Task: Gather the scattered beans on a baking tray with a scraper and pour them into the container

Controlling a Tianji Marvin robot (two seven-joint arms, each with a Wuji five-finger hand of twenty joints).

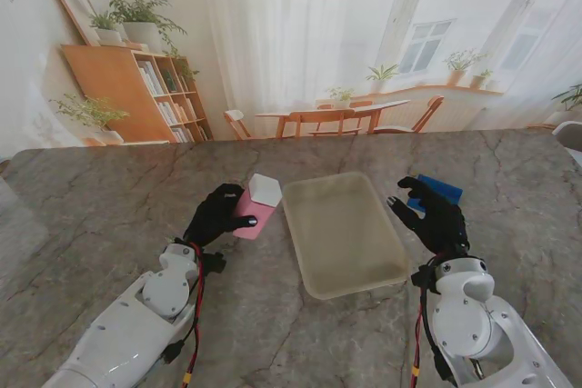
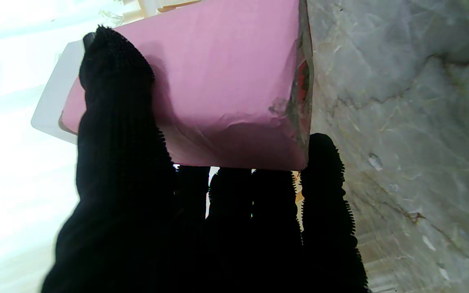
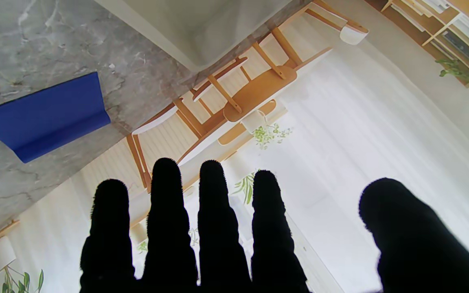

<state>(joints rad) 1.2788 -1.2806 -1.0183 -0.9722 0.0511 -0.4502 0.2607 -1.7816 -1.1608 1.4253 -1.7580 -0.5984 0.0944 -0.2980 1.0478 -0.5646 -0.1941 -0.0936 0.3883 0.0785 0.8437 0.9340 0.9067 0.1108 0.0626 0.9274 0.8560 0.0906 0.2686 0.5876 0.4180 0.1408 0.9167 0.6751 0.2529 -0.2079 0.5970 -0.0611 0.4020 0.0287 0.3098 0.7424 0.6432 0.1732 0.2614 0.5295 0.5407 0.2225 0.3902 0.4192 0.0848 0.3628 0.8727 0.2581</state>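
Stand looks down; wrists close along fingers (image 3: 214,211).

One tray (image 1: 314,265) lies at the middle of the tabletop (image 1: 91,206); no beans can be made out in it. One pink container (image 1: 255,211) with a white rim is held above the tabletop just off the tray's left edge. One blue scraper (image 1: 440,192) lies off the tray's right edge, toward the tabletop's right edge. Two hands: one left hand (image 1: 215,215) at the container, one right hand (image 1: 436,222) by the scraper. The right wrist view shows five fingers (image 3: 167,211) spread apart; the left wrist view also shows five fingers (image 2: 116,122), one on the container's near wall and four under it.
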